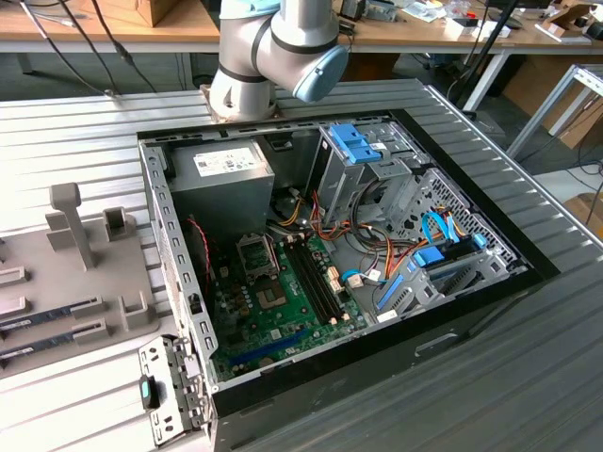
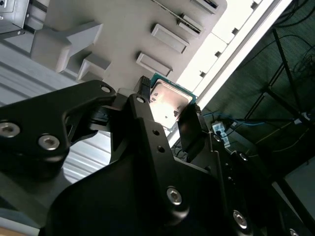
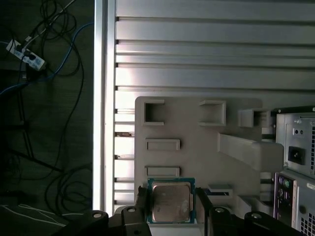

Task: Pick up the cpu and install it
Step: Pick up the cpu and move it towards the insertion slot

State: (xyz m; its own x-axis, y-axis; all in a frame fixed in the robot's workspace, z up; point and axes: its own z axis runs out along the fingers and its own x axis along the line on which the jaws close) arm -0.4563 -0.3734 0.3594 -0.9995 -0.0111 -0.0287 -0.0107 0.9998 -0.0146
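In both wrist views my gripper (image 3: 171, 205) (image 2: 167, 105) is shut on the cpu (image 3: 171, 201) (image 2: 169, 100), a small square chip with a silver-grey top and a thin green rim. One black finger (image 3: 141, 206) presses each of two opposite edges. The chip hangs well above the grey holder tray (image 3: 197, 162) (image 1: 94, 282), apart from it. In the exterior view the arm's base joint (image 1: 268, 52) stands behind the open computer case (image 1: 471, 311). On the green motherboard (image 1: 311, 325) inside the case lies the metal-framed socket (image 1: 270, 299), with its frame (image 1: 254, 252) flipped up.
A grey power-supply box (image 1: 221, 184) and drive cages with blue clips (image 1: 363, 151) stand around the motherboard, with bundled cables (image 1: 377, 264) between them. Long memory sticks (image 1: 52, 320) lie in the tray. The ribbed table's edge (image 3: 101, 98) drops to a floor with cables.
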